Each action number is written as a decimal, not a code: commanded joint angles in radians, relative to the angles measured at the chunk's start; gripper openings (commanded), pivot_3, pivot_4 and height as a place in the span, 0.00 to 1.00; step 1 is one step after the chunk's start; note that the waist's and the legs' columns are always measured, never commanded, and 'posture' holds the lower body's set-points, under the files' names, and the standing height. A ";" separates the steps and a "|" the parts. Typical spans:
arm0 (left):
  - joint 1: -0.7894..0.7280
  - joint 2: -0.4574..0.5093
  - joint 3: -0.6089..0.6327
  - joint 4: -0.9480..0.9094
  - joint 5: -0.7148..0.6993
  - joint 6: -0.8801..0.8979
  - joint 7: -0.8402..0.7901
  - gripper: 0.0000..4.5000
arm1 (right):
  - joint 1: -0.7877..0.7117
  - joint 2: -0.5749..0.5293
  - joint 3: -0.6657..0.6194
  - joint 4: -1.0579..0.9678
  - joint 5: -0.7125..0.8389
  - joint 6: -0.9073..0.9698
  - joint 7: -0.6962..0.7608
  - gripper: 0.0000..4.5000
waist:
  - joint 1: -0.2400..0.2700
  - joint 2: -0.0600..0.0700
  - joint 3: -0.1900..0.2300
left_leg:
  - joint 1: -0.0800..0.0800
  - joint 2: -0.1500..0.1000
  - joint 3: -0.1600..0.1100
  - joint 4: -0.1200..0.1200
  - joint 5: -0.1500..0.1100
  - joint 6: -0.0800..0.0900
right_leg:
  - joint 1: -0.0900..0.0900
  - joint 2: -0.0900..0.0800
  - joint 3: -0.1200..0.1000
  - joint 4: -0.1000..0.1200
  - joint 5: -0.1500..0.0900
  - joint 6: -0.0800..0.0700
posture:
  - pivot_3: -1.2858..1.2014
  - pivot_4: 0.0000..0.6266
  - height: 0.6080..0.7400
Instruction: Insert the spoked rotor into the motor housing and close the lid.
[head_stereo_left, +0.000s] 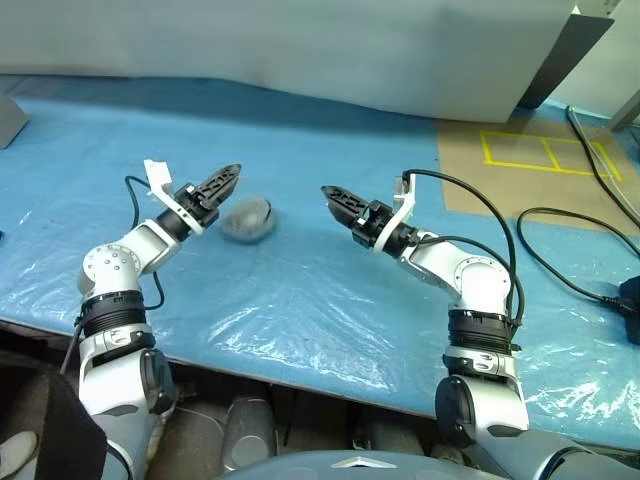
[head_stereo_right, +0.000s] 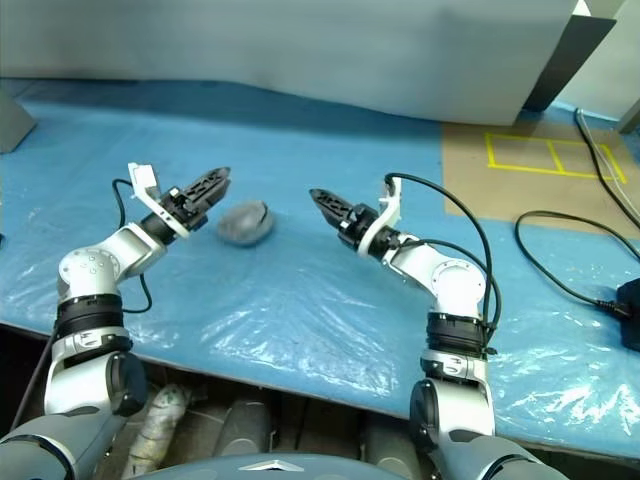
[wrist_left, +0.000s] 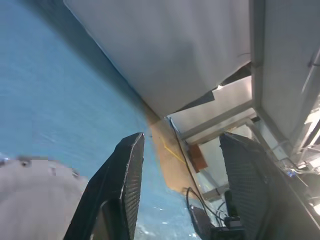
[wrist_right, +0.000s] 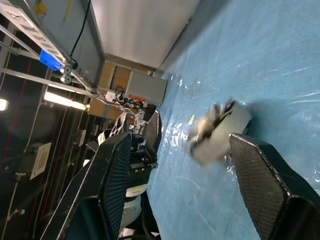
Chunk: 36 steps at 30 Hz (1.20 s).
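The motor housing (head_stereo_left: 247, 219) is a squat round grey piece in motion between my two grippers. A smooth grey face covers its top and looks like the lid (head_stereo_left: 252, 209), though I cannot tell how it is seated. The spoked rotor is hidden. My left gripper (head_stereo_left: 222, 183) hovers just left of the housing, pointing toward it, open and empty; the left wrist view shows the housing (wrist_left: 40, 195) beside one finger (wrist_left: 125, 185). My right gripper (head_stereo_left: 335, 200) hangs a short way to the right, open and empty, facing the blurred housing (wrist_right: 220, 132).
The table is covered in a blue plastic sheet (head_stereo_left: 300, 300) with its front edge close to me. A brown board with yellow tape (head_stereo_left: 530, 160) lies at the back right. Black cables (head_stereo_left: 560, 260) trail along the right side. A white panel (head_stereo_left: 300, 50) closes off the back.
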 joint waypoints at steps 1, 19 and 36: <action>-0.032 0.054 0.011 0.029 0.019 -0.043 -0.047 0.56 | -0.014 0.002 0.000 -0.009 0.013 0.001 0.012 0.72 | 0.000 0.000 0.000 | 0.000 0.000 0.000 0.000 0.000 0.000 | 0.000 0.000 0.000 0.000 0.000 0.000 | 0.52 0.24 1.00; -0.206 0.170 -0.096 0.291 0.262 -0.251 -0.220 0.56 | -0.011 0.003 0.004 -0.017 -0.003 -0.009 0.014 0.72 | 0.003 0.000 0.000 | 0.000 0.000 0.000 0.000 0.000 0.000 | 0.000 0.000 0.000 0.000 0.000 0.000 | 0.52 0.24 1.00; -0.449 -0.141 -0.428 0.494 0.656 -0.714 -0.213 0.56 | 0.017 -0.023 0.055 -0.061 -0.160 -0.087 0.075 0.72 | 0.010 0.000 0.000 | -0.001 -0.001 0.000 0.000 0.000 0.000 | 0.000 -0.001 -0.001 0.000 0.000 0.000 | 0.52 0.24 1.00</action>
